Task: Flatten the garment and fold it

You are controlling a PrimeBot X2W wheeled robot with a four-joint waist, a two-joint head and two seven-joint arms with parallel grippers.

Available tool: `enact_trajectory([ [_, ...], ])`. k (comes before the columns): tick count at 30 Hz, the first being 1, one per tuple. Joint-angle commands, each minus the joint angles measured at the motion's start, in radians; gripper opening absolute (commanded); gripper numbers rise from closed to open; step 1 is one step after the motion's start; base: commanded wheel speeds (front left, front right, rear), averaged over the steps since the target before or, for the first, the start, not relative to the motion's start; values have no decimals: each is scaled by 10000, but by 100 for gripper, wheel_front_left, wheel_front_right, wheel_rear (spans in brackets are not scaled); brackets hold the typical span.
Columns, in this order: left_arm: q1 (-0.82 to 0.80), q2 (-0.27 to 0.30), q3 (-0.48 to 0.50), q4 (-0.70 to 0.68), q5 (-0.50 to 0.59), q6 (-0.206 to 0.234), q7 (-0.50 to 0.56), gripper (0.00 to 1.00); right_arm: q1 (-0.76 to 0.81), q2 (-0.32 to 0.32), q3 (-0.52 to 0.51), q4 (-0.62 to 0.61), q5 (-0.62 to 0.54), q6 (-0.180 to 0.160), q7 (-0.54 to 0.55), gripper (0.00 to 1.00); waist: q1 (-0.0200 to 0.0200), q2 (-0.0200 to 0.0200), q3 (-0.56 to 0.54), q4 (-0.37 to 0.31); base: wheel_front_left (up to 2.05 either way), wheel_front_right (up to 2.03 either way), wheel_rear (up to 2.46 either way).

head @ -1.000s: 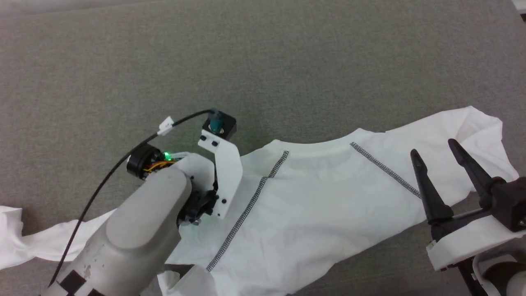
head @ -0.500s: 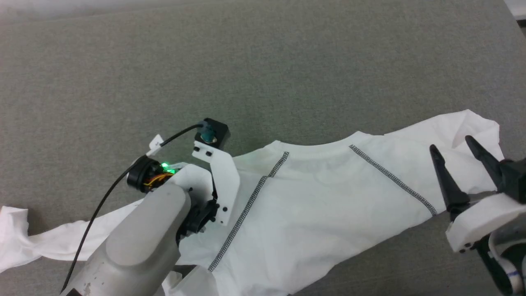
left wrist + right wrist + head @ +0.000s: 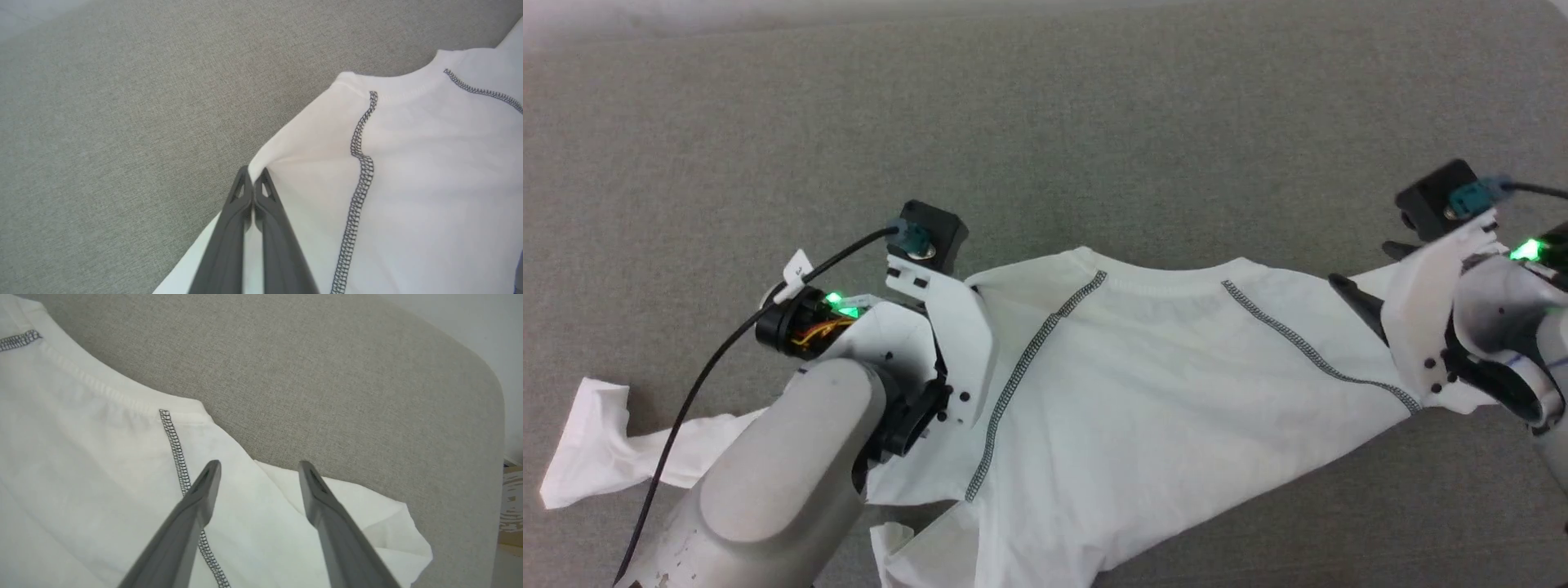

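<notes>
The white T-shirt [image 3: 1168, 384] lies on the grey cloth surface with its neck [image 3: 1164, 279] toward the far side and dark zigzag seams running down from both shoulders. In the left wrist view my left gripper [image 3: 253, 179] is shut, pinching the edge of the garment [image 3: 429, 183] at its left shoulder. My right gripper [image 3: 259, 467] is open just above the right shoulder of the shirt [image 3: 81, 457], one finger on either side of the fabric's edge. In the head view the right gripper [image 3: 1364, 265] tilts down over that shoulder. The neck label is hidden.
The left sleeve [image 3: 592, 445] trails crumpled toward the near left. The right sleeve [image 3: 380, 522] lies bunched beyond my right fingers. The grey surface [image 3: 1045, 122] stretches wide on the far side; its rounded edge [image 3: 492, 416] drops off close on the right.
My right gripper has swung from the near right up and over the shirt's right shoulder, tipping downward. The left arm has shut its gripper on the left shoulder and risen a little, and the shirt lies about as before.
</notes>
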Motion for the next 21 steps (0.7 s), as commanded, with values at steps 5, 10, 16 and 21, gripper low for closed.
enact_trajectory([
  [5, -236, -70, 35, -447, 186, 79, -136, 0, -1913, -235, 1929, 1250, 822, -21, 925, 100, -1, 0, 699, 436, 0, 0, 0],
  [10, -404, -146, 36, -630, 246, 92, -300, 0, -2849, -155, 3287, 2485, 1099, -21, 1248, 100, -1, 0, 1094, 605, 0, 0, 0],
  [16, -358, -101, 97, -669, 239, 155, -481, 0, -3022, 65, 4519, 3459, 1669, -21, 1417, 47, -1, 0, 1230, 649, 0, 0, 0],
  [21, -223, -14, 140, -573, 164, 200, -520, 0, -3099, 189, 5002, 3837, 2095, -21, 1053, 0, -1, 0, 1134, 615, 0, 0, 0],
])
